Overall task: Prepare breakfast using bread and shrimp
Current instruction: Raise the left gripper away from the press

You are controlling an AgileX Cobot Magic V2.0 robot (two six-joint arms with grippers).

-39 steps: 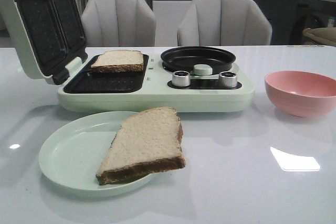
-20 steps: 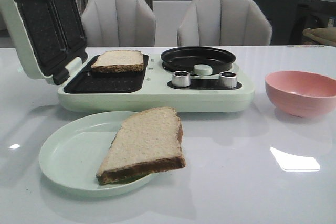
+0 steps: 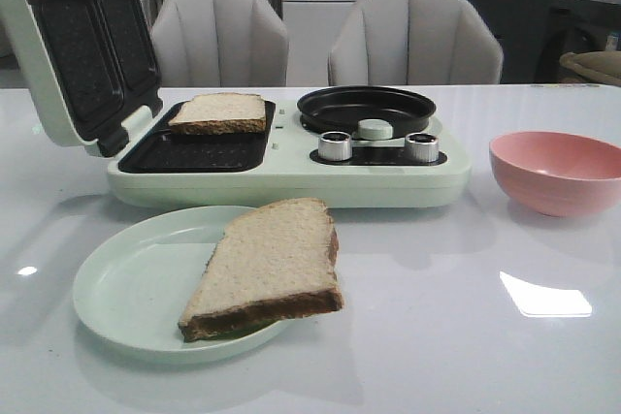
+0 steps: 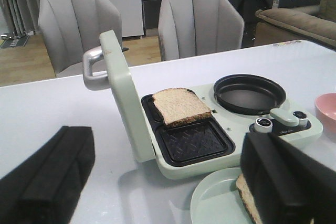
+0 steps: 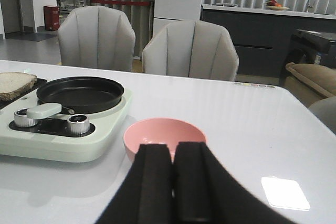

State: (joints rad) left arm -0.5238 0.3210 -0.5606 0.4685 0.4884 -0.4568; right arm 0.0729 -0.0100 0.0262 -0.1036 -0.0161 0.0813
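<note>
On the tabletop (image 3: 466,336) sits the pale green breakfast maker (image 3: 291,167), and everything lines up around it. Its lid (image 3: 73,50) stands thrown back, leaving both grill plates open for loading, and one slice of bread (image 3: 218,111) already lies on the far grill plate. The second slice (image 3: 267,264) waits on the green plate (image 3: 126,288) just in front of the maker, its crust end hanging over the plate's rim, which should offer an edge to grab. To the right of the maker stands the pink bowl (image 3: 563,172), presumably holding the shrimp, though none show from these angles. The round black pan (image 3: 367,109) on the maker's right half looks empty, a likely spot for cooking them. Left pincer (image 4: 157,182) is spread wide, gripping nothing, hovering on the near side of the maker to the left of the plated slice, so that slice looks like its target. Right pincer (image 5: 173,182) is nearly closed, probably on something thin, hanging over the near rim of the bowl; it would have to open before reaching in. Early days, I'd judge: no shrimp placed yet.
</note>
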